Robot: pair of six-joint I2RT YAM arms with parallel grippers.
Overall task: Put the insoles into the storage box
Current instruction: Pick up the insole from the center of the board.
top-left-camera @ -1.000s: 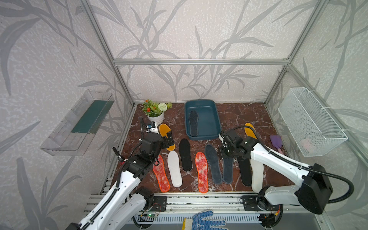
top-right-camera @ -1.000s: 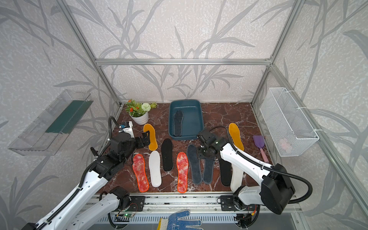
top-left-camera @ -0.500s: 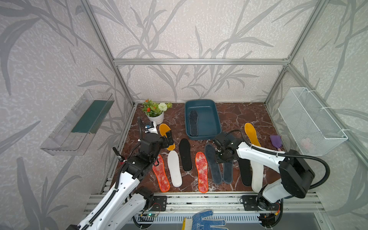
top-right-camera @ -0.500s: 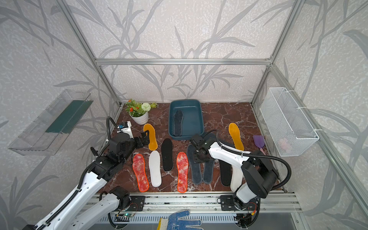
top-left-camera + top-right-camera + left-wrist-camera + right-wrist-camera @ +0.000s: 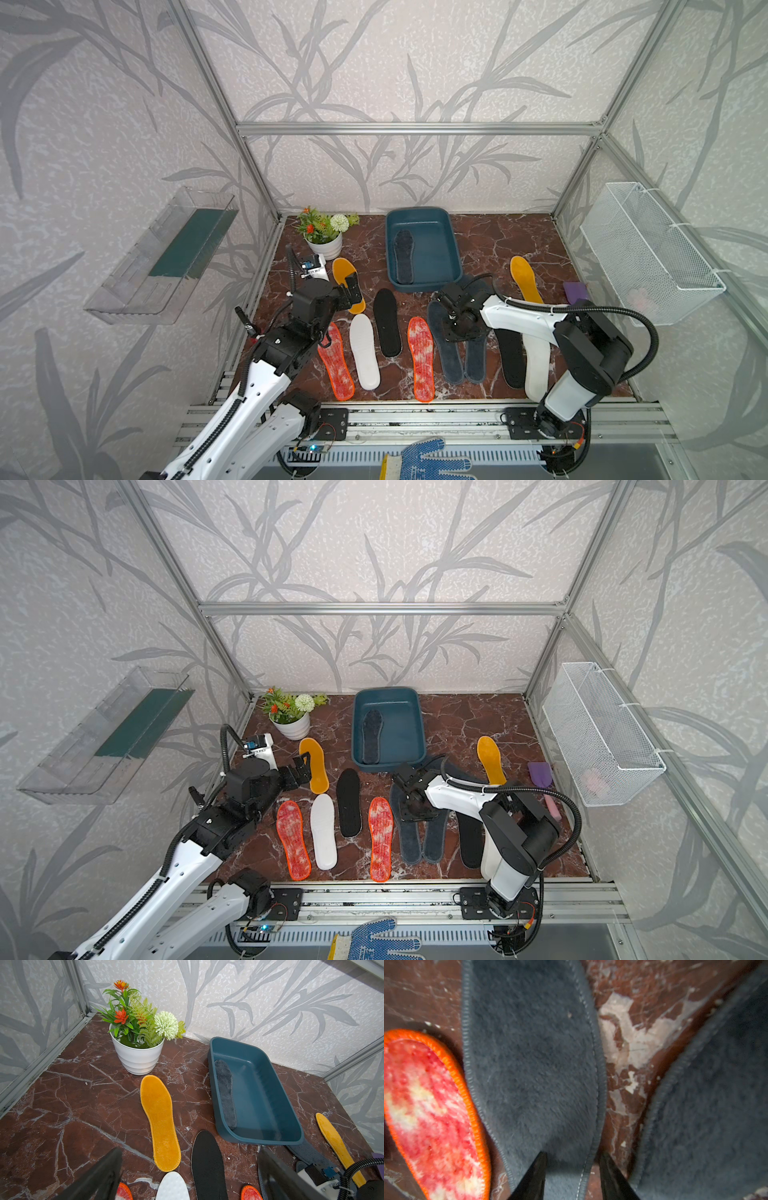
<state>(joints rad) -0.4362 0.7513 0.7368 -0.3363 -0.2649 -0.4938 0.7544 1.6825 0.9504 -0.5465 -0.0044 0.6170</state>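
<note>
**Pick-up in hand: one stowed, eleven to go**

From above: one storage box (image 5: 436, 249) sits at the back of the desk (image 5: 498, 241), with one dark grey insole (image 5: 403, 257) lying flat inside. Out on the desk I count eleven more insoles (image 5: 365, 353): two yellow, two red-orange, two white, two black and three dark grey, one of them half hidden behind the right arm. The left tool (image 5: 352, 290) hangs spread wide and empty. The right tool (image 5: 454, 322) is down on the grey ones.

Left wrist: the same box, plus one potted plant (image 5: 138, 1057).

Right wrist: here's the action. The fingers (image 5: 535, 1174) stand apart astride the stitched edge of a grey target insole (image 5: 529, 1064), with nothing pinched yet. Next, I reckon: clamp that edge, peel it up, carry it to the box.
</note>
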